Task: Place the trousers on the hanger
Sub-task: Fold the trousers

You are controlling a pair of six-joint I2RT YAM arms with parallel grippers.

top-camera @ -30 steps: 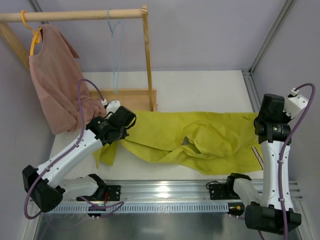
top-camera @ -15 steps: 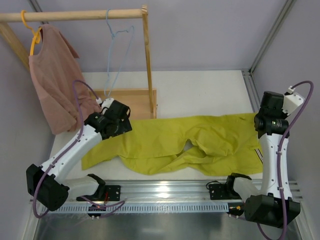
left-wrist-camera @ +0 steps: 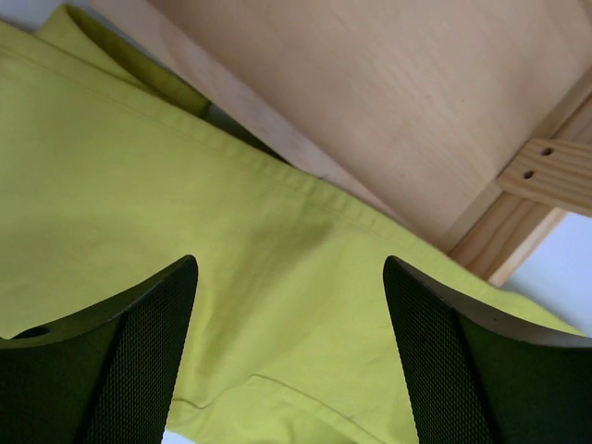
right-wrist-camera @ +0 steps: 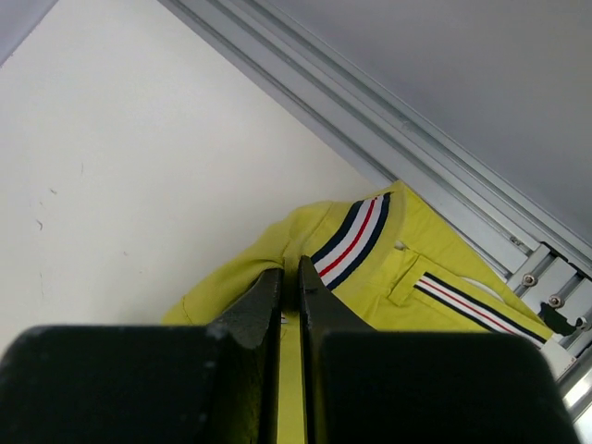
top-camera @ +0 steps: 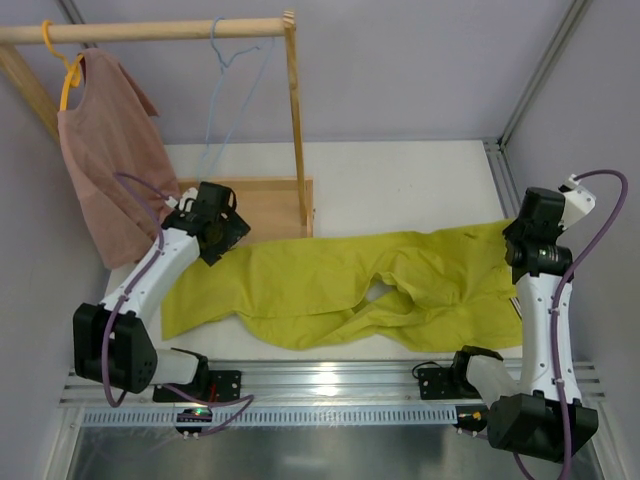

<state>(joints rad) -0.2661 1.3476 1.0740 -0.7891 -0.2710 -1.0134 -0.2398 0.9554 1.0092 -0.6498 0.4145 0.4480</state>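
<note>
Spreading step, I judge: the trousers (top-camera: 380, 290) lie flat on the bench (top-camera: 400, 180), well apart from the hanger (top-camera: 217, 42) on its rail (top-camera: 150, 30); my right gripper (right-wrist-camera: 289, 277) pinches the waistband; my left gripper (left-wrist-camera: 289, 268) gapes over a leg; next, grasp and lift that leg. Only the overhead view shows the hanger; both it and the right wrist show the striped trim.

Found the trousers (left-wrist-camera: 139, 166) cut off by the frame behind and to both sides of the left gripper (left-wrist-camera: 289, 268) in its wrist view. Saw only part of the wooden base (left-wrist-camera: 370, 102) ahead of those open fingers. Found the waistband trim (right-wrist-camera: 356, 236) partly covered by the closed right gripper (right-wrist-camera: 289, 287). From above, could not make out its fingertips. Could not trace the hanger (top-camera: 215, 35) fully below its hook: too thin against the wall.
</note>
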